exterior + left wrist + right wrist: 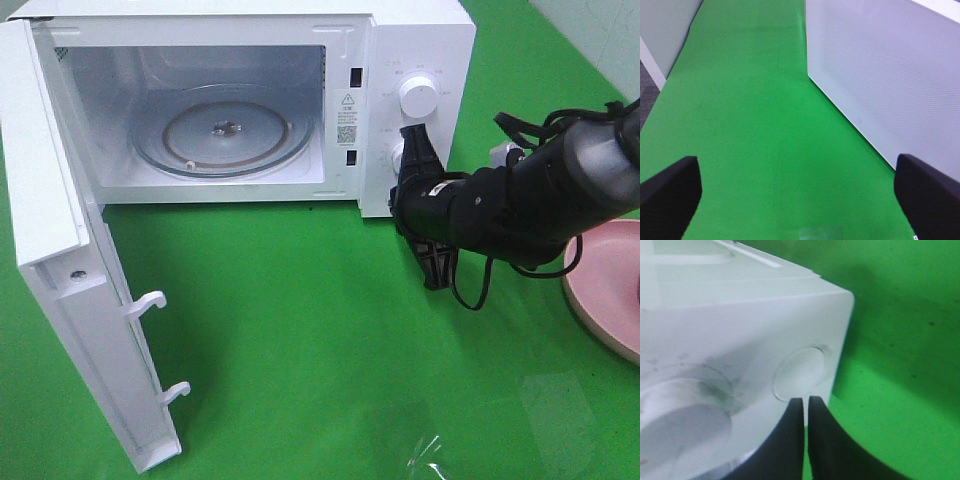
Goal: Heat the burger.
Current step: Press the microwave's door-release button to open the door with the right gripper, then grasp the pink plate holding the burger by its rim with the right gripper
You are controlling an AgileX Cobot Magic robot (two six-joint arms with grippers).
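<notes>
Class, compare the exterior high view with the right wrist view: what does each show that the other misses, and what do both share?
Only exterior high: the open door, the bare glass turntable inside, and a pink plate at the right edge. Only right wrist: a close look at the round button near the panel's corner, with the shut right gripper just before it. Both: the white microwave, the green cloth and that gripper. The burger appears in neither.

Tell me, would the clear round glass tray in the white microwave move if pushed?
Probably it spins rather than slides: the clear round glass tray sits on a central hub. Being glass, likely rigid, slick and breakable.
</notes>
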